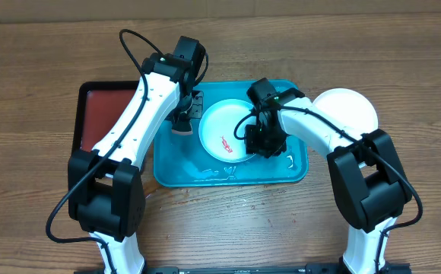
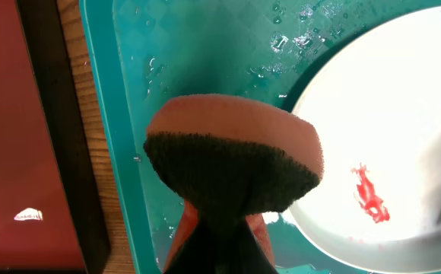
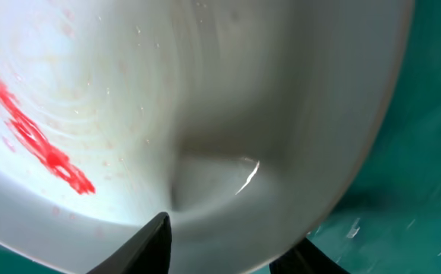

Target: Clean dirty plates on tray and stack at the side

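Observation:
One white dirty plate (image 1: 224,131) with a red smear (image 1: 226,142) lies in the turquoise tray (image 1: 175,171). My left gripper (image 1: 184,122) is shut on an orange sponge (image 2: 236,164) with a dark scrub face. It hovers over the tray's left part, just left of the plate (image 2: 388,114). My right gripper (image 1: 260,141) is at the plate's right rim. In the right wrist view its jaws (image 3: 234,232) stand open astride the rim: one finger over the plate's inside (image 3: 205,91), the other outside above the tray (image 3: 426,167). The smear (image 3: 38,137) is wet and streaked.
A black tray with a red inside (image 1: 103,114) sits against the turquoise tray's left edge. A white plate (image 1: 347,109) rests on the wooden table to the tray's right. Water drops speckle the tray floor (image 2: 296,30).

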`<action>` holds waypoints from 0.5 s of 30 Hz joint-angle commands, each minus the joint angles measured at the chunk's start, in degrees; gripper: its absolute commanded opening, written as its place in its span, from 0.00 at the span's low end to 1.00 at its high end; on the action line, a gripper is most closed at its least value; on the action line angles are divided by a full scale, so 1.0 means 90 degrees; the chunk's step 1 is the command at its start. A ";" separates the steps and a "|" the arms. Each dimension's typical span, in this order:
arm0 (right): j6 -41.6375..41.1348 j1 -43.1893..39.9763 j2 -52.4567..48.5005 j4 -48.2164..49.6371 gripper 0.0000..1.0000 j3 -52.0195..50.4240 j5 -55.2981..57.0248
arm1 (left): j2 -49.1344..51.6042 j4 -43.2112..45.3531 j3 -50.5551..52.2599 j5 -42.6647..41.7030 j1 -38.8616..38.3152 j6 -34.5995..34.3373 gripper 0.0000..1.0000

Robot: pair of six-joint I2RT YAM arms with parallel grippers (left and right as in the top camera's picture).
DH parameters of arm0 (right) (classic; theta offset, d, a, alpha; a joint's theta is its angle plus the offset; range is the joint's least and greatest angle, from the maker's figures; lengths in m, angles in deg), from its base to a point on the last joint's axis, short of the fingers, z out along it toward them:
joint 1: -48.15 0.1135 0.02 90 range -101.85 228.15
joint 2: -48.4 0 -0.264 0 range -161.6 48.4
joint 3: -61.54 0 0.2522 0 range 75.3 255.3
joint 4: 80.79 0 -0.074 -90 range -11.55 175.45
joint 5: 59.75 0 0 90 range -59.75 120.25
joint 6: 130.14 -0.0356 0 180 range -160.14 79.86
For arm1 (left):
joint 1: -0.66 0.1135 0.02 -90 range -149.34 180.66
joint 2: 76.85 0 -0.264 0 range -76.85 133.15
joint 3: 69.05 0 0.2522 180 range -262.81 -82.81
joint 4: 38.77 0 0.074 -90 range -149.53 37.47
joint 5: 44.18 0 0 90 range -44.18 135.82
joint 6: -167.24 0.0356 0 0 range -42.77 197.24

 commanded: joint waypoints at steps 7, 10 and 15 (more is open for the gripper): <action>0.1906 -0.0362 -0.0172 0.1304 0.54 0.0085 0.1226 | -0.0010 0.0019 0.0032 -0.0029 0.0036 -0.0087 0.04; 0.1991 -0.0381 -0.0299 0.1617 0.54 0.0085 0.1224 | -0.0010 0.0015 0.0032 -0.0029 0.0036 -0.0087 0.04; 0.1991 -0.0381 -0.0359 0.1780 0.52 0.0085 0.1171 | -0.0010 0.0036 0.0032 -0.0029 0.0036 -0.0087 0.04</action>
